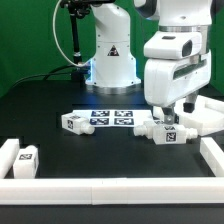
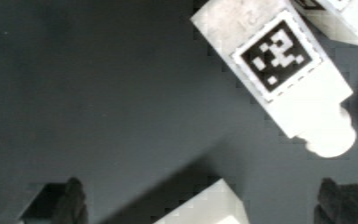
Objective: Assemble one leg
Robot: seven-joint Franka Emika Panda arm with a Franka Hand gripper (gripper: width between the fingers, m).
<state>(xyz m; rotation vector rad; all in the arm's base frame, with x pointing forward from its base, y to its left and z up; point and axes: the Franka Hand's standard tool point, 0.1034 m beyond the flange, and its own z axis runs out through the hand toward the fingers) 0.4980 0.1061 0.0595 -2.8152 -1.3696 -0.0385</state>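
Nearest to us in the exterior view runs the white border rail (image 1: 110, 190), along the front edge of the black tabletop (image 1: 60, 140) and turning up the exterior view's right. Just behind it, at the exterior view's left, we see a second leg (image 1: 27, 158) lying with a tag facing us; a plain white piece touches it on its outer side, and we cannot tell what that is.

Further in, the leg (image 1: 165, 133) lies on its side on the tabletop at the exterior view's right of centre, one tag face turned up, directly beneath the arm's white hand. In the wrist view we see the same leg (image 2: 282, 70) lying diagonally, its tag sharp. The dark fingers (image 2: 60, 203) stand spread wide with the corner of a white piece showing between them. The leg lies beyond their tips, not between them, so they hold nothing.

A third leg (image 1: 73, 122) lies near the middle, just beside the marker board (image 1: 112, 117), which lies flat with its tags up. Toward the exterior view's right, a large white panel (image 1: 207, 115) rests near the rail. Farthest back stands the robot base (image 1: 110, 55) before a green backdrop.
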